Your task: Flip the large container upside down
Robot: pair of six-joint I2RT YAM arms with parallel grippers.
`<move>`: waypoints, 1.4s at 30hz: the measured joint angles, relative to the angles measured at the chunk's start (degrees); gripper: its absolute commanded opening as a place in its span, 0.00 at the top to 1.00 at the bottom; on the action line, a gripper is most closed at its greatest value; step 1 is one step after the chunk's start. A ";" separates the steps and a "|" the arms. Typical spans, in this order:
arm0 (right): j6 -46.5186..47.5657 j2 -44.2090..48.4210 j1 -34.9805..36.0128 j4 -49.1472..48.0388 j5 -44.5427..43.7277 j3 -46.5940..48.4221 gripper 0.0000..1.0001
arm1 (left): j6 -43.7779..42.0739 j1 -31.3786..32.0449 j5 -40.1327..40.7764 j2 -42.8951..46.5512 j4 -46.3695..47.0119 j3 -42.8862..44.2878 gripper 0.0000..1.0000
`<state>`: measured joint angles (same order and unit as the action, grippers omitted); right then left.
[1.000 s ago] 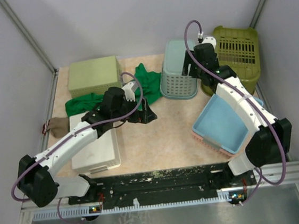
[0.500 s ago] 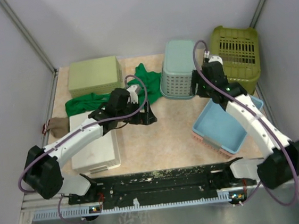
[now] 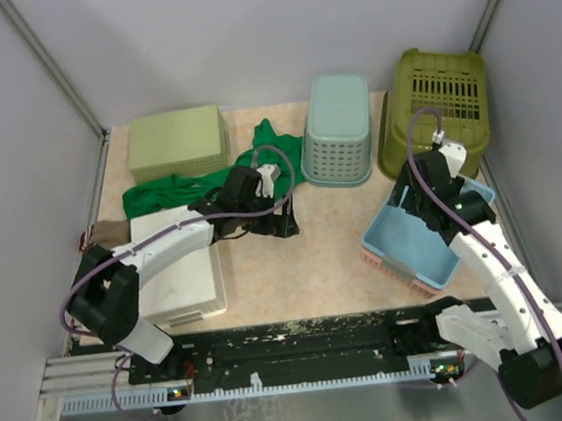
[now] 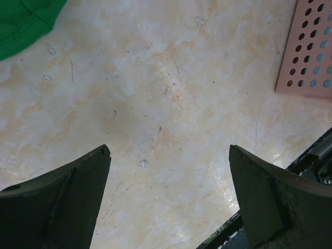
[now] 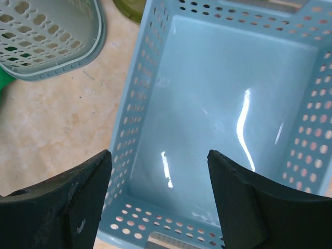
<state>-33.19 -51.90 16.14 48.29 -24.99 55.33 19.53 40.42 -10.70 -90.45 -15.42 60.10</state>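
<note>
The large container point(image 3: 438, 103) is sitting in the tabletop's point(image 4: 155, 78) far right corner, slotted bottom showing, and is probably handling as light, stiff, slick plastic best gripped at its rim, while the left claw point(image 4: 169, 150) and right claw point(image 5: 158, 155) are both hanging spread apart, holding nothing.

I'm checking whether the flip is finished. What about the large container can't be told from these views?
Top external: the right arm covers part of the near rim of the large container; flat or leaning is unclear.
Right wrist: only one corner, cut by the top edge.
Left wrist: not shown.
</note>
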 measured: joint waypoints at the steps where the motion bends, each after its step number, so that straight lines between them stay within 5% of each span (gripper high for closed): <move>1: -0.55 -1.33 -1.01 -0.79 1.68 -0.26 0.25 | -0.15 -0.02 0.22 -0.13 -0.04 0.09 0.00; 10: -3.98 -14.32 -3.58 -10.14 10.93 -0.46 0.33 | 1.18 -0.04 5.25 -5.84 -4.24 7.80 0.00; 19: -4.81 -19.10 -3.87 -12.02 10.45 -0.59 0.81 | 1.68 -0.02 5.62 -5.20 -4.57 6.95 0.00; 21: -4.85 -19.08 -4.07 -12.52 10.36 -0.59 0.82 | 1.68 -0.02 5.66 -4.96 -4.61 6.40 0.00; 26: -3.98 -18.73 -4.85 -12.81 10.32 -0.74 0.60 | 1.73 -0.02 5.66 -4.90 -4.79 5.84 0.00; 30: -3.02 -18.40 -5.90 -13.16 10.69 -1.75 0.55 | 1.77 -0.02 5.60 -4.87 -4.81 5.81 0.00; 42: -1.31 -21.38 -6.01 -15.32 11.52 -1.81 0.78 | 2.10 0.00 5.53 -3.65 -4.79 4.68 0.00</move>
<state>-34.50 -73.28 10.13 32.97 -13.47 53.52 21.63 40.42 -5.17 -94.11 -20.21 64.77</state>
